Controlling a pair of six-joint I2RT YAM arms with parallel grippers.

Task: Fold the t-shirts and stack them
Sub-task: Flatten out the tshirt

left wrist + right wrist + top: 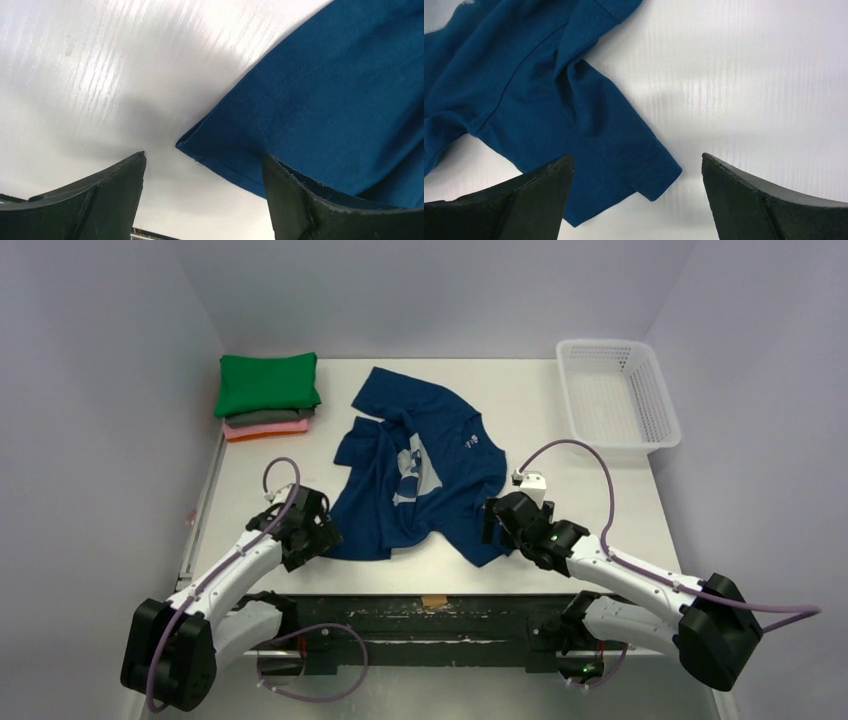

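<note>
A navy blue t-shirt (pixel 420 465) with a white chest print lies crumpled in the middle of the table. My left gripper (pixel 318 538) is open at its near-left corner; that corner (pixel 200 150) lies between my fingertips in the left wrist view. My right gripper (pixel 492 522) is open at the shirt's near-right sleeve; the sleeve end (pixel 654 172) lies between my fingertips in the right wrist view. Neither gripper holds cloth. A stack of folded tees sits at the far left: green (pixel 267 383) on top, then grey (pixel 270 418), then pink-orange (pixel 265 429).
A white mesh basket (pixel 617 393) stands at the far right of the table (pixel 560 490). Grey walls close in on the left, right and back. The table's near edge has a dark rail (pixel 430 615) between the arm bases.
</note>
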